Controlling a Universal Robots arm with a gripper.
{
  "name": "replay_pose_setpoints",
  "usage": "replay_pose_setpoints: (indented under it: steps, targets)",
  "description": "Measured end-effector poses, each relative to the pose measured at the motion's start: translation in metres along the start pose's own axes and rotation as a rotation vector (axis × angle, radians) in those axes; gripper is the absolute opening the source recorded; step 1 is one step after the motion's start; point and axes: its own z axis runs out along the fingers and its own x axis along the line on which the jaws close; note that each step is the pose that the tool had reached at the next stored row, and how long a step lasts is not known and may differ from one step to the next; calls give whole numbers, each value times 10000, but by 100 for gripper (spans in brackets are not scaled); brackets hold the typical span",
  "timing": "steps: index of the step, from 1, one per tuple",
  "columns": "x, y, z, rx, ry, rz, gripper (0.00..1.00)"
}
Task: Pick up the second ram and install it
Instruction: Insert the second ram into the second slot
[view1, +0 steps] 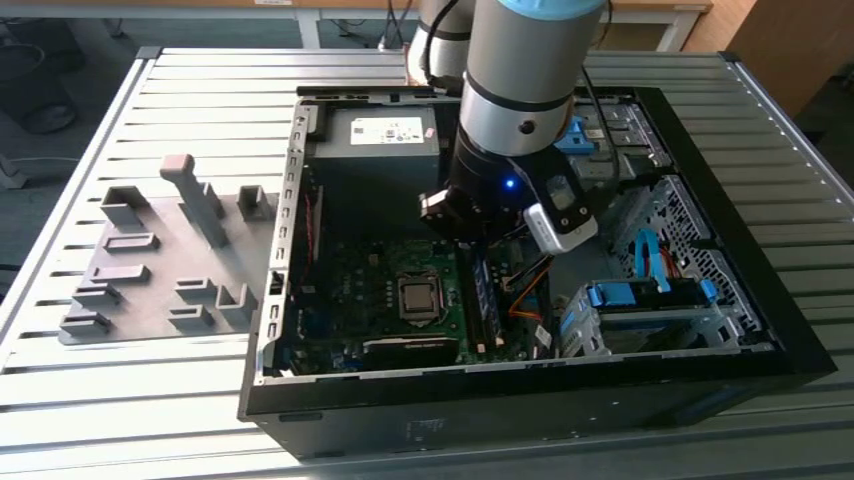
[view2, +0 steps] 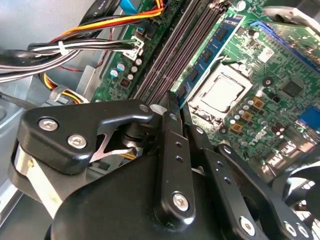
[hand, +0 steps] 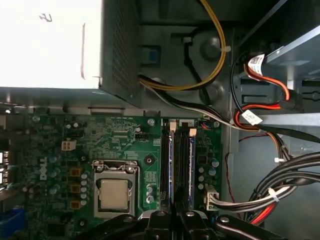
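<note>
An open computer case (view1: 747, 350) lies on a slatted metal table (view1: 160, 400), its green motherboard (view1: 354, 290) facing up. To the exterior view's left of the case a grey holder tray (view1: 147, 270) sits on the table. The arm reaches down into the case over the memory slots (hand: 172, 165), just beside the CPU socket (hand: 114, 192). In the second wrist view the gripper (view2: 172, 107) has its jaws drawn narrow, closed on a RAM stick over the slots. Two RAM sticks stand edge-up side by side; the second ram (hand: 191, 167) is held in the gripper's fingertips above its slot, not yet seated. Bundled power cables (hand: 285, 180) run just beside the slots.
</note>
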Motion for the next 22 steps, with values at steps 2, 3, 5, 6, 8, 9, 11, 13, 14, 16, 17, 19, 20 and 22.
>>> replay_pose_setpoints:
  steps: [2, 3, 5, 6, 8, 9, 11, 13, 14, 16, 17, 19, 20, 22]
  targets:
    - [0, 0, 30, -2, 2, 80, 14]
    - [-1, 0, 33, -2, 3, 86, 14]
    - [0, 0, 33, 1, 3, 87, 14]
    - [0, 0, 33, 0, 3, 87, 14]
    - [-1, 0, 37, -1, 3, 87, 14]
    - [-1, 1, 51, -5, 1, 87, 14]
    - [-4, 0, 86, 1, 3, 86, 14]
    - [-7, 0, 122, -1, 3, 86, 14]
    - [-10, 0, 140, -1, 3, 88, 14]
    - [-10, -1, 177, -1, 3, 94, 14]
    - [-11, -1, 195, 0, 3, 95, 14]
    - [-11, -1, 231, -1, 5, 94, 14]
    - [-12, 0, 249, -2, 8, 94, 14]
    - [-12, -1, 285, -1, 15, 94, 14]
